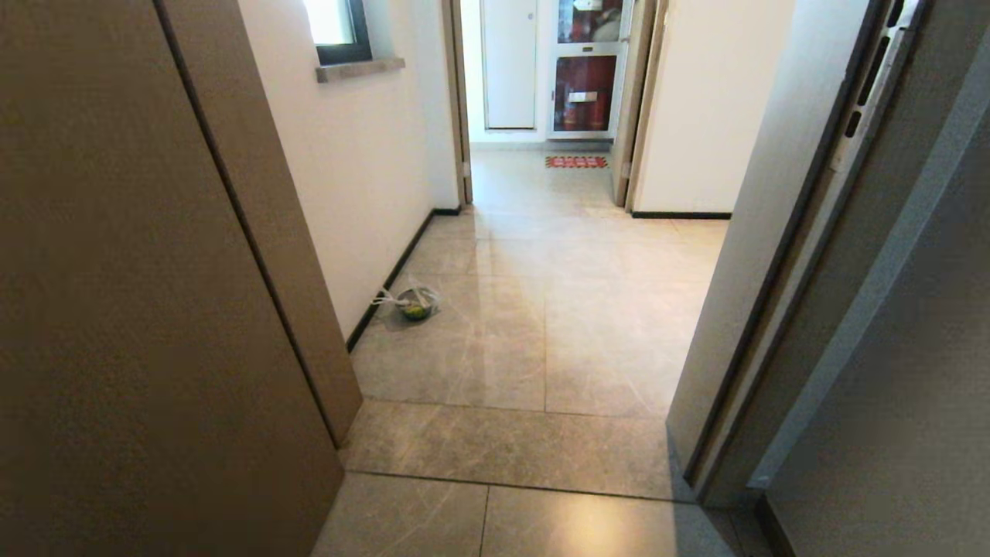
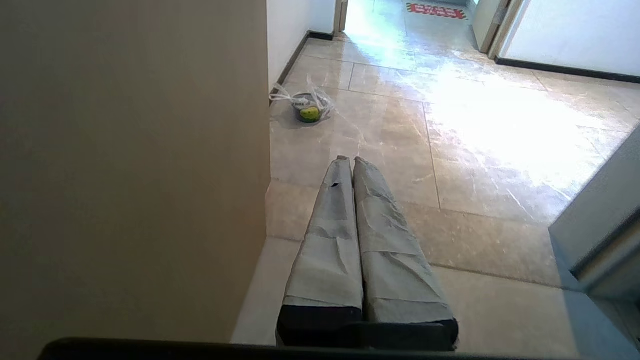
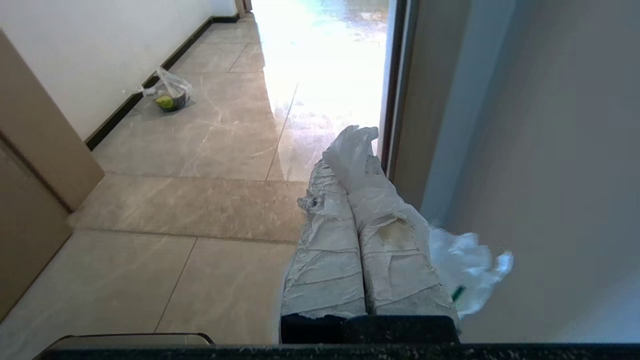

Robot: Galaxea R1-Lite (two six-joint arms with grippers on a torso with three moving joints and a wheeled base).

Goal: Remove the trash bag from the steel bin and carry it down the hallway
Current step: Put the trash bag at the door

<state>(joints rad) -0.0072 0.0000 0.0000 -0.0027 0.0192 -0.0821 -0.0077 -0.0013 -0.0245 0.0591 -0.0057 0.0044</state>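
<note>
Your right gripper (image 3: 357,145) is clamped on the trash bag (image 3: 465,270), already out of the bin. The hallway (image 1: 541,325) lies ahead of it; carrying remains. Left gripper (image 2: 348,160) closed, empty.

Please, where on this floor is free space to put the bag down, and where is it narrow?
The hallway tiles are bare between the left wall's baseboard and the right doorframe, past the small bagged bowl. It is tight at the doorway, between the brown door and the frame.

Your left gripper (image 2: 349,159), fingers pressed together, hangs over glossy beige floor tiles (image 2: 475,150), well short of a tied clear plastic bag (image 2: 307,102).
</note>
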